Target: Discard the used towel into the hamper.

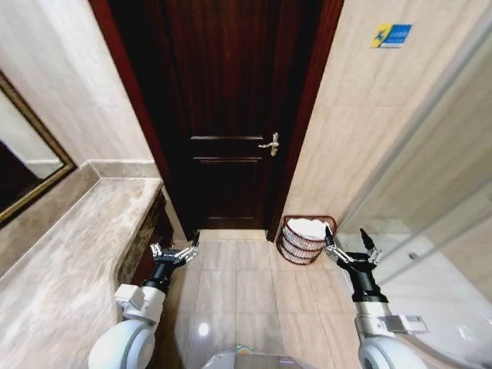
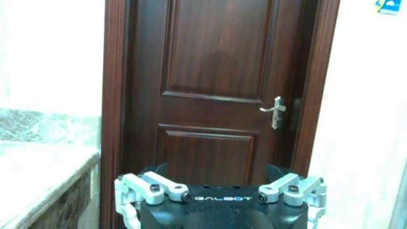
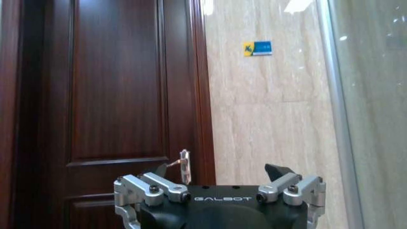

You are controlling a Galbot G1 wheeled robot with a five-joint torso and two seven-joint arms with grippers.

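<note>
Ahead of you, the right gripper (image 1: 350,243) hangs released over the floor tiles (image 1: 231,292), fingers spread and empty. Just beyond it and slightly toward your left stands the hamper (image 1: 304,244), against the wall (image 1: 361,138) beside the door (image 1: 231,115), with a white towel (image 1: 310,227) lying inside. Your left gripper (image 1: 175,251) is likewise spread and empty, just beside the stone counter (image 1: 69,261). Farther out, the door handle (image 1: 270,144) faces both grippers.

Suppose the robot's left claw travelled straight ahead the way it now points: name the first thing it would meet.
Probably the dark wooden door: the open left claw faces its panels squarely, with nothing visible between, though the depth is unclear.
</note>
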